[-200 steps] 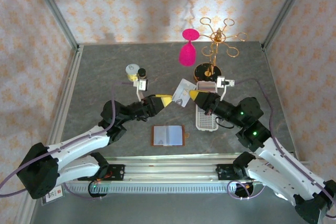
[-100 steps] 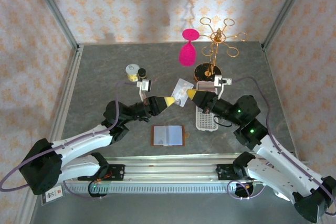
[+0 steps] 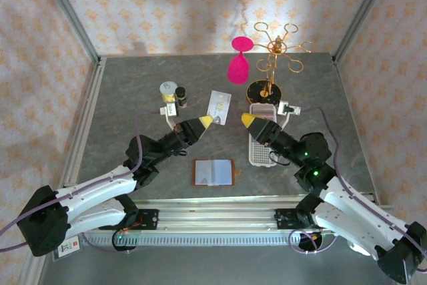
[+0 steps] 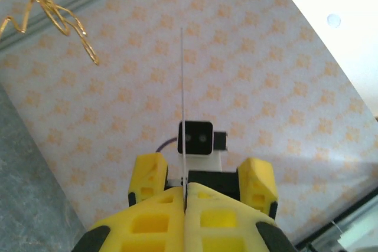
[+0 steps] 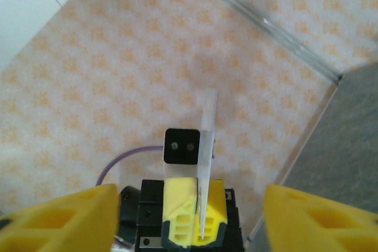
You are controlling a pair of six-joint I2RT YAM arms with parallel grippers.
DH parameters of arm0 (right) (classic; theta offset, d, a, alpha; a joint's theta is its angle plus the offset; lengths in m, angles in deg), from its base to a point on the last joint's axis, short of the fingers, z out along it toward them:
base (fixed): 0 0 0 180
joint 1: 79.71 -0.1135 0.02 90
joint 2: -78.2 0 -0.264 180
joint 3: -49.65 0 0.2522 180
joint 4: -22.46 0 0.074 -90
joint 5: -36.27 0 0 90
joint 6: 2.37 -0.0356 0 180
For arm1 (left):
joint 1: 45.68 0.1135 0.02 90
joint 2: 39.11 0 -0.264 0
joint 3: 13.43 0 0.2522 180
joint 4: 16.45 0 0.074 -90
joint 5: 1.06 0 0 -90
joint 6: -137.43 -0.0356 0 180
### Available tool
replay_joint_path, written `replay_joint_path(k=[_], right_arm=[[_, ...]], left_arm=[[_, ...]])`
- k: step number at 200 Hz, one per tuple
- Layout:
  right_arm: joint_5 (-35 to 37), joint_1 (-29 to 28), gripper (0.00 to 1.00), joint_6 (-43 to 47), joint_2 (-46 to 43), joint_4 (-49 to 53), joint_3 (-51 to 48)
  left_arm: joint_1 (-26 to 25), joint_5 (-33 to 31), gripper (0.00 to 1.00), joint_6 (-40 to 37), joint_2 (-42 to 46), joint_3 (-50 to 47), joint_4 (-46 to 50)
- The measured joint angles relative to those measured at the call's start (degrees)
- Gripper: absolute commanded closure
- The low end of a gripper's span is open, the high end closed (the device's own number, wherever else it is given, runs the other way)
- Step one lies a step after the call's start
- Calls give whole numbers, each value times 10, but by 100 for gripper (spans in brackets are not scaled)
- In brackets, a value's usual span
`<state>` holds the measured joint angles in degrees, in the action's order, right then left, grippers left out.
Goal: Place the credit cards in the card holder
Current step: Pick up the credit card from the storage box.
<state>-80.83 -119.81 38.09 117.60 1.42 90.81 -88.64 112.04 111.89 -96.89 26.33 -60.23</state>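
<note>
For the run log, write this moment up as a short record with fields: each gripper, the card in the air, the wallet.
left gripper: shut on one credit card, gripped by its lower edge
credit card: raised above the table, edge-on to the left wrist camera
right gripper: open, facing the card, apart from it
card holder: lying open near the front edge, between the arms
white tray: on the table under the right arm

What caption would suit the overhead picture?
Left gripper pinches a card facing the open right gripper, with the brown wallet lying open nearby.
</note>
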Motion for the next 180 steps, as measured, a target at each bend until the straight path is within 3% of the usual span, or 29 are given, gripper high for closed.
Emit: replay_joint_path(k=[75, 150, 180], right_arm=[[55, -49, 54, -26, 93, -77, 7], [69, -54, 62, -30, 139, -93, 45], [77, -57, 75, -31, 153, -93, 57]], left_arm=[[-31, -56, 100, 6, -3, -11, -10], [-44, -71, 100, 6, -3, -11, -10], [-45, -71, 100, 6, -3, -11, -10]])
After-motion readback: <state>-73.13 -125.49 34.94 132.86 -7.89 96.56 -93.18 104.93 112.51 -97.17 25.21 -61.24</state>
